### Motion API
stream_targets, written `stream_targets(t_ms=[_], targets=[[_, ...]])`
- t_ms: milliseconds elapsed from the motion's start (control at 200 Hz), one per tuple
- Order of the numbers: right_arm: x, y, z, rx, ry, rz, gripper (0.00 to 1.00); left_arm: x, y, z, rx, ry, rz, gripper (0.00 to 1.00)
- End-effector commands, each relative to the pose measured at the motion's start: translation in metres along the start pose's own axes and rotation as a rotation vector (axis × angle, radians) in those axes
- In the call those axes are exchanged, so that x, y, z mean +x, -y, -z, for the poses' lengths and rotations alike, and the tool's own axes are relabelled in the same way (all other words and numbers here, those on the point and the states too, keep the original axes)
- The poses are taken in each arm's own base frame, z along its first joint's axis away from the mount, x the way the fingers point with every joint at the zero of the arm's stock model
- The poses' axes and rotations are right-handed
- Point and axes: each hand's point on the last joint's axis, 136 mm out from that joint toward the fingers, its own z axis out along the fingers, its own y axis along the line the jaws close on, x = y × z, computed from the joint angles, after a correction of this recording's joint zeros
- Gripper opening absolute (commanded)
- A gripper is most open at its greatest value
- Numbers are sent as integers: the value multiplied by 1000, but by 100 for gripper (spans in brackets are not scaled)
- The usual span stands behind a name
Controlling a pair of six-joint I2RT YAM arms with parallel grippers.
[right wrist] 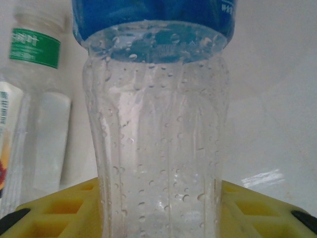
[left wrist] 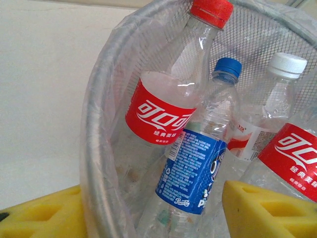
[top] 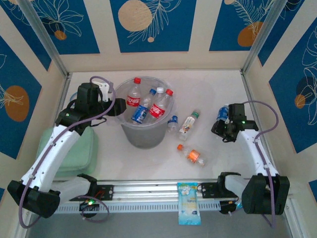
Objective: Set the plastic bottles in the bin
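My right end effector is out at the right of the table, its yellow pads set against both sides of a wet blue-labelled bottle. It holds the bottle on the clear ribbed body rather than on the label. I judge that stretch gives the pads a straighter surface, though I cannot tell how firm the hold is. The bin stands left of centre. Four bottles are in it already, propped on end against its wall and each other, I'd say because it is too narrow for them to lie flat: a red-capped cola bottle, a blue-capped bottle, a white-capped bottle and a second red-labelled bottle. My left end effector hovers at the bin's left rim with its pads wide apart and nothing gripped. One pad is outside the wall and the other over the opening. Placed there, it leaves the right side of the bin free for the other arm to come in. Three bottles lie on the table between the bin and the right arm: a short bottle just beside the bin, a green-capped bottle next to it, and an orange-labelled bottle nearer to me. The flat packet at the near edge is not a bottle, so I'd leave it.
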Motion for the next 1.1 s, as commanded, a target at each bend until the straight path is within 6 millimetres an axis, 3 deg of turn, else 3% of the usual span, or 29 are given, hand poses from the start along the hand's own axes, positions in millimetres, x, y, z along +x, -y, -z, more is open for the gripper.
stream_targets(t_ms=[0,120,265,330,480,620,845,1096], targets=[[10,-10,-14,-34,-47,-42,37,-10,9,1,50,37,-9,64],[11,-14,-16,-13,-59,-10,46,-11,10,0,55,32,-11,64],[1,-13,-5,15,-67,14,90,-12,9,3,45,36,-22,64],[-11,-10,2,28,-47,14,98,-12,9,4,43,37,-27,64],[-54,-4,11,5,8,-31,98,-14,9,5,40,33,-34,64],[-81,-8,-2,-24,-31,-40,94,-14,10,6,42,37,-30,64],[-93,-18,-45,-85,-112,-43,90,-11,8,6,38,30,-25,64],[-86,-15,-87,-85,-204,-68,83,-9,8,7,41,30,-23,64]])
